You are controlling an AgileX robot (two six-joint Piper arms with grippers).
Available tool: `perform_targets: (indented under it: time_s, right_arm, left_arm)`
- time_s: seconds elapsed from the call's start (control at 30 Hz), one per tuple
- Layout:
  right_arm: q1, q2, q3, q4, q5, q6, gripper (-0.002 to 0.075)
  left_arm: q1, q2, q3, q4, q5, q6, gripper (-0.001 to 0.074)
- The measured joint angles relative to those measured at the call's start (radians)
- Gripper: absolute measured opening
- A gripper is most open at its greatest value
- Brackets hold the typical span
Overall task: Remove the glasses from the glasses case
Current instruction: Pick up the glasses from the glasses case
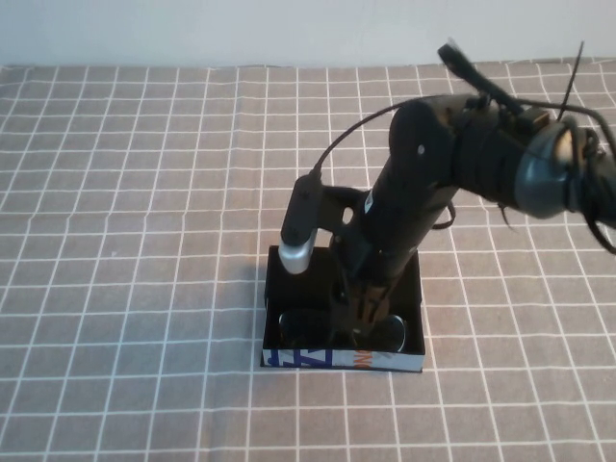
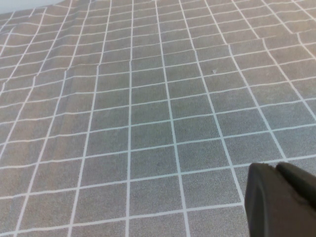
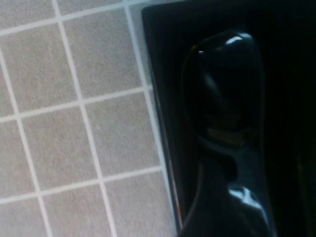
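Observation:
The glasses case [image 1: 342,360] lies open on the checked cloth, black inside, with its white printed side facing the front. The black glasses [image 1: 298,325] lie inside along that front side. My right gripper [image 1: 358,322] reaches down into the case over the middle of the glasses. In the right wrist view one glossy dark lens [image 3: 224,84] lies close beside the case's wall [image 3: 160,113]. My left gripper [image 2: 276,167] is shut and empty over bare cloth; it is out of the high view.
The grey checked tablecloth [image 1: 144,241] covers the whole table. A white wall runs along the far edge. The right arm's cable loops above the case.

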Motion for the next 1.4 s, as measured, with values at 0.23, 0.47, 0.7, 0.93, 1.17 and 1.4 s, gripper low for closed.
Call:
perform_targets:
  time_s: [0.23, 0.47, 0.7, 0.93, 1.17, 1.4]
  right_arm:
    - [0.002, 0.042, -0.001, 0.022, 0.000, 0.000, 0.0356]
    - [0.004, 0.057, -0.001, 0.031, 0.002, -0.015, 0.0355]
    - [0.004, 0.087, -0.001, 0.034, -0.008, -0.015, 0.0354]
    - [0.004, 0.115, -0.004, 0.035, -0.020, -0.015, 0.0266]
    - [0.008, 0.108, -0.089, 0.011, 0.103, 0.046, 0.0057]
    - [0.008, 0.032, -0.227, -0.135, 0.184, 0.328, 0.0057]
  left_arm:
    - [0.000, 0.000, 0.000, 0.000, 0.000, 0.000, -0.0004]
    - [0.000, 0.000, 0.000, 0.000, 0.000, 0.000, -0.0004]
    - [0.000, 0.000, 0.000, 0.000, 0.000, 0.000, -0.0004]
    - [0.000, 0.000, 0.000, 0.000, 0.000, 0.000, -0.0005]
    - [0.000, 0.000, 0.000, 0.000, 0.000, 0.000, -0.0005]
    - [0.000, 0.000, 0.000, 0.000, 0.000, 0.000, -0.0004]
